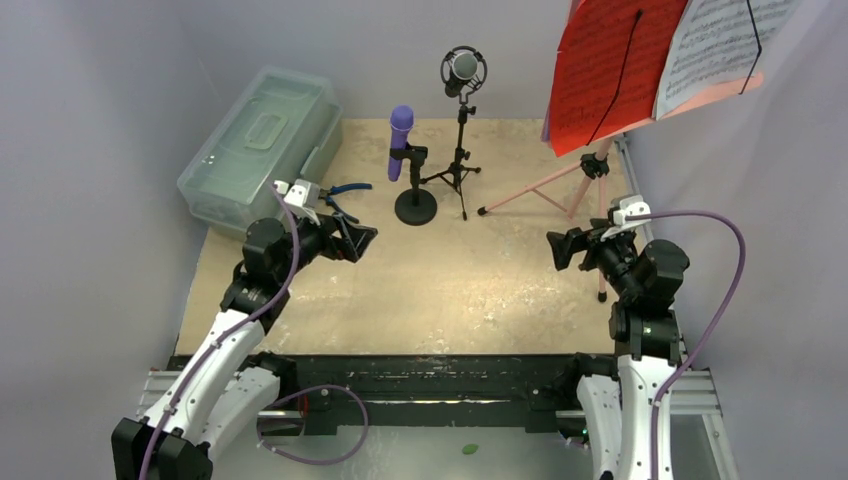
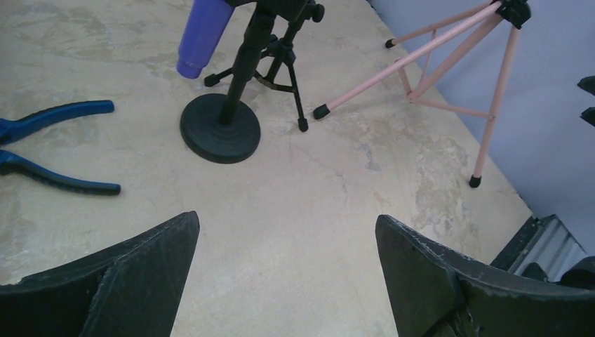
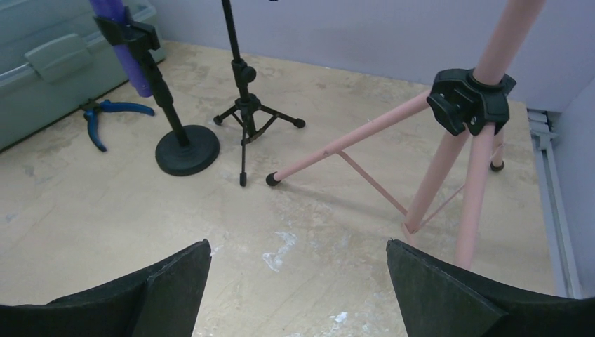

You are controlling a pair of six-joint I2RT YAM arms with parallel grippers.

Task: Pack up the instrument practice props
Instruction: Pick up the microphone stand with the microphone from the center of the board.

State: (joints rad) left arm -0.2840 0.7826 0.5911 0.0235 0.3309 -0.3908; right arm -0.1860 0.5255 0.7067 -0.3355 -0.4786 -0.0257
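Observation:
A pink music stand (image 1: 585, 175) on tripod legs stands at the back right and holds a red page (image 1: 610, 65) and a white page (image 1: 715, 45). Its legs show in the right wrist view (image 3: 477, 151) and left wrist view (image 2: 449, 63). A purple microphone (image 1: 400, 142) sits on a black round-base stand (image 1: 415, 207). A black-silver microphone (image 1: 463, 70) stands on a black tripod (image 1: 458, 170). My left gripper (image 1: 362, 240) is open and empty left of the mics. My right gripper (image 1: 555, 247) is open and empty by the pink legs.
A clear greenish plastic case (image 1: 262, 140) lies shut at the back left. Blue-handled pliers (image 1: 345, 192) lie between the case and the round-base stand. Walls close in on the left, back and right.

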